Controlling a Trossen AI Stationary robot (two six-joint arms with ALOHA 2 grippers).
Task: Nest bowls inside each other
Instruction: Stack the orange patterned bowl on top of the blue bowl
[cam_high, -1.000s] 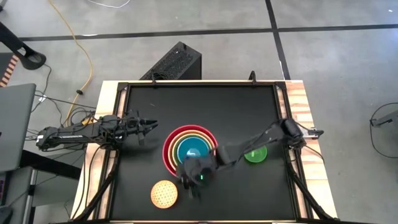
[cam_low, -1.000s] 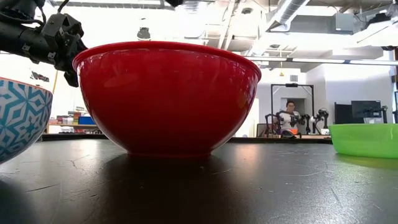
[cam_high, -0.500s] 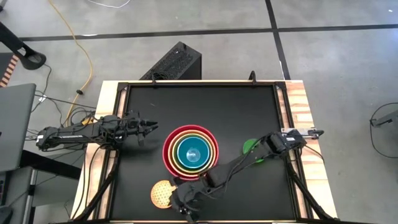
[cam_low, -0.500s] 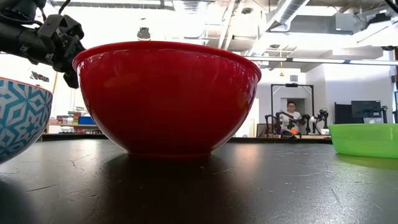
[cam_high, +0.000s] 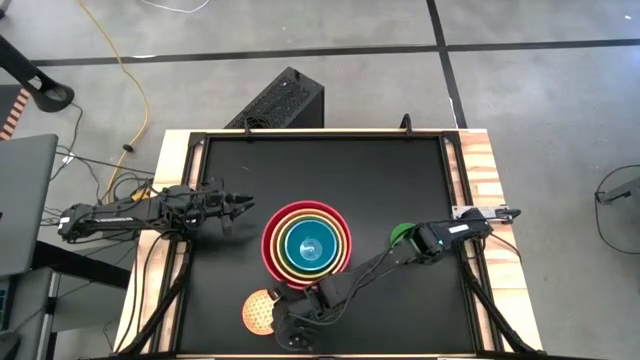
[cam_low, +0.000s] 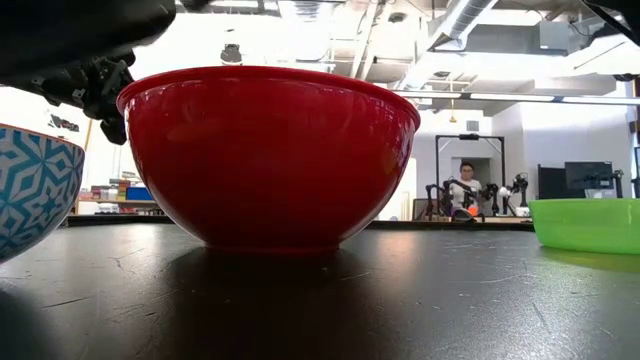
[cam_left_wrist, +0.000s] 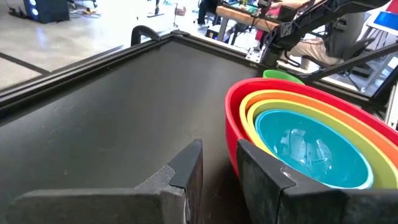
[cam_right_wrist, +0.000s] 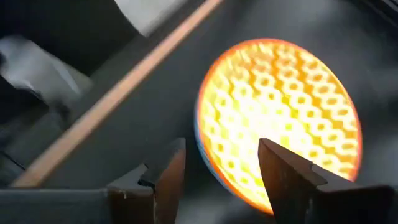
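The red-pink, orange, olive-green and teal-blue bowls sit nested as one stack (cam_high: 306, 243) mid-table, also seen in the left wrist view (cam_left_wrist: 305, 140); the red bowl (cam_low: 270, 160) rests on its base. The small yellow bowl (cam_high: 256, 311), honeycomb-patterned inside (cam_right_wrist: 280, 118) and blue-and-white outside (cam_low: 30, 190), stands near the table's near edge. My right gripper (cam_right_wrist: 221, 155) hovers open over the yellow bowl's rim, one finger outside and one over the inside. The bright green bowl (cam_high: 401, 235) stands right of the stack, partly under my right arm. My left gripper (cam_left_wrist: 221, 162) waits left of the stack, its fingers a little apart.
Bare black tabletop (cam_high: 330, 170) lies beyond the stack, framed by a raised black rim and wooden edges (cam_high: 482, 160). A laptop (cam_high: 20, 205) sits off the table's left side. A black box (cam_high: 285, 100) stands on the floor behind. A person (cam_low: 465, 185) sits far back in the room.
My right gripper has left the near side of the stack, gone toward the table's near and left edges and sunk over the yellow bowl, rolling its wrist on the way. The bowls have stayed where they were.
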